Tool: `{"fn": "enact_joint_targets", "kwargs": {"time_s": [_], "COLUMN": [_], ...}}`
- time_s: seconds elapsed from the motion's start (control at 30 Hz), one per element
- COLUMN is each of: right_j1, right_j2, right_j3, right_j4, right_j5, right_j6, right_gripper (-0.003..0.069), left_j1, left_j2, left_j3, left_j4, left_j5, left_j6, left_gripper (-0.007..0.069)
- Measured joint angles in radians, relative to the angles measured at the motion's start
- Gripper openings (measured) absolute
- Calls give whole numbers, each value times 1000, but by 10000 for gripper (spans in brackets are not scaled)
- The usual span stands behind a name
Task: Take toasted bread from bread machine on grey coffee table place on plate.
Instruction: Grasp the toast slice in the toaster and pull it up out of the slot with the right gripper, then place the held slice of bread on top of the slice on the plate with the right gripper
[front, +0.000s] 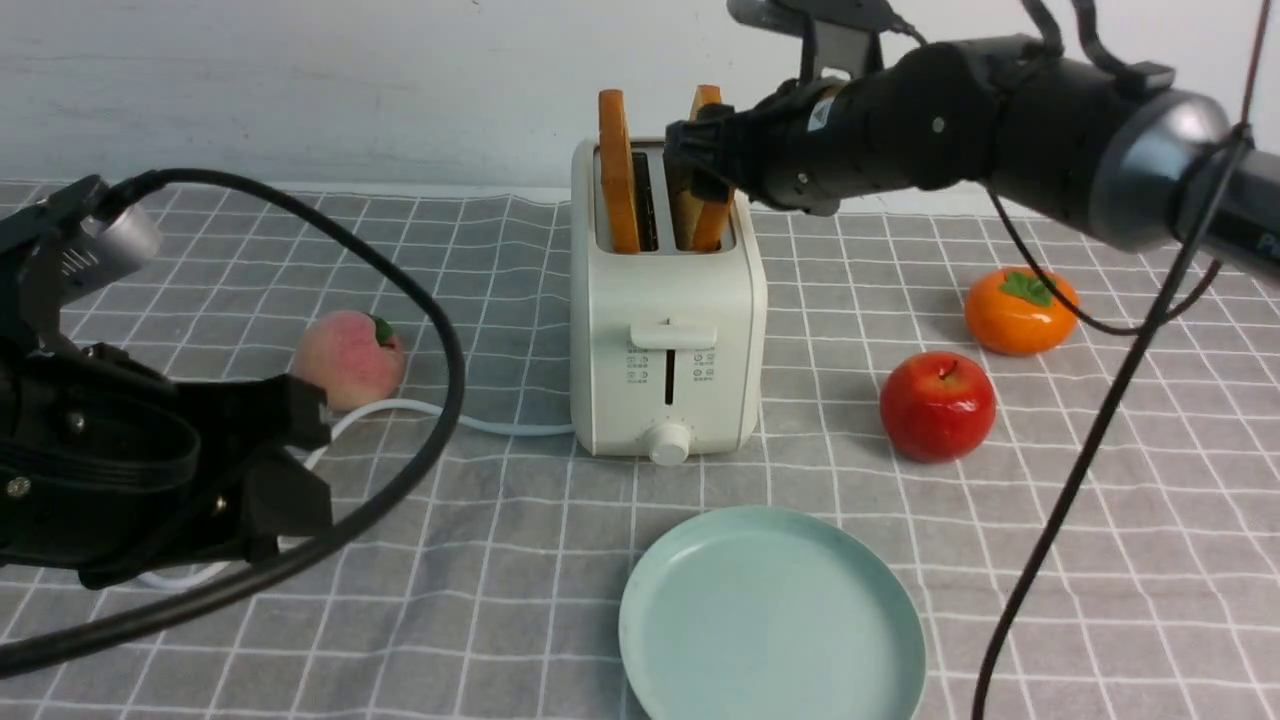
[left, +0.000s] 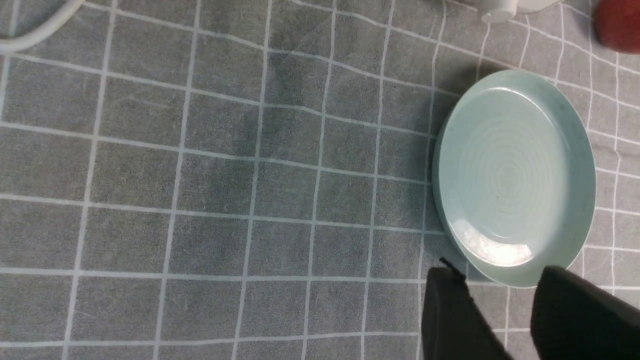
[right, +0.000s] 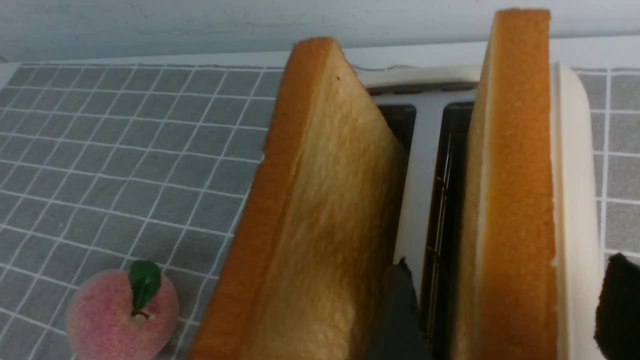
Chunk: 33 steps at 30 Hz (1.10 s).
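The bread machine (front: 665, 300) stands mid-table on the grey coffee table (front: 500, 560). Two slices of toasted bread stand upright in its slots, the left slice (front: 618, 170) and the right slice (front: 712, 225). My right gripper (front: 700, 160) is open and straddles the right slice (right: 515, 200) at the toaster's top, one finger (right: 400, 305) between the slices, the other (right: 620, 310) outside the toaster wall (right: 575, 200); neither finger touches the bread. The mint-green plate (front: 770, 620) lies empty in front of the toaster. My left gripper (left: 500, 300) is open and empty, held well above the table to the left of the plate.
A peach (front: 348, 357) lies left of the toaster by the white cord (front: 480, 420). A red apple (front: 937, 405) and an orange persimmon (front: 1020, 310) lie to its right. A white wall (front: 300, 80) runs close behind.
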Motion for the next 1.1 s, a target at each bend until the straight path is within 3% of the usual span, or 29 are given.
{"fn": "enact_joint_targets", "kwargs": {"time_s": [0.17,0.3,0.33,0.6,0.8,0.9,0.97,1.1], "right_j1": [0,1,1,-41,-86,-87,-88,-88], "right_j2": [10,-31,-46,-293,-531,-596,-645,-680], "right_j3": [0,0,0,-1,43,147,288,594], "right_j4": [0,4,4,-74,-150,-141,-85,162], "right_j5": [-12,-15,-15,29,394,494,525,472], "right_j6": [-4,-19,-19,-34,-52,-52,-53,-73], "right_gripper": [412,115,92,108,108,108,108,108], "left_j1": [0,0,0,0,0,0,0,0], "left_j2": [0,0,0,0,2,13,28,59], "left_j3": [0,0,0,0,0,0,0,0], "left_j4": [0,12,14,20,20,15,5,-2], "left_j5": [-4,-4,-5,-27,-71,-104,-125,-134], "left_j6": [0,0,0,0,0,0,0,0], "left_gripper": [238,238,238,238,238,238,238,238]}}
